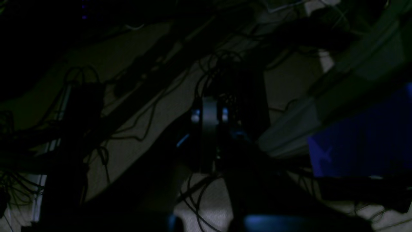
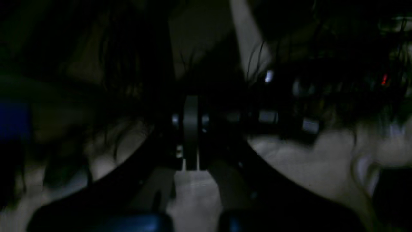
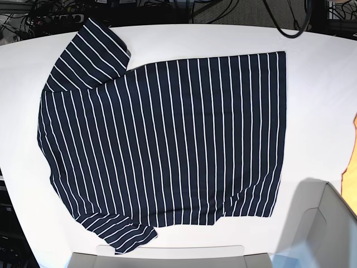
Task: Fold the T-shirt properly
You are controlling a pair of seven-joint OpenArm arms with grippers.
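The T-shirt (image 3: 167,139), dark navy with thin white stripes, lies spread flat on the white table (image 3: 318,84) in the base view. Its hem points right, one sleeve (image 3: 89,53) reaches to the far left and the other sleeve (image 3: 125,234) lies at the near edge. Neither arm shows in the base view. In the dim left wrist view my left gripper (image 1: 209,129) has its fingers pressed together with nothing between them, over a tangle of cables. The right gripper (image 2: 191,135) looks the same in its dark, blurred wrist view, shut and holding nothing. No cloth shows in either wrist view.
A pale grey box (image 3: 167,258) sits at the table's near edge and another (image 3: 323,229) at the near right corner. Cables (image 3: 56,14) run behind the far edge. An orange object (image 3: 352,162) shows at the right border. A blue shape (image 1: 363,141) appears in the left wrist view.
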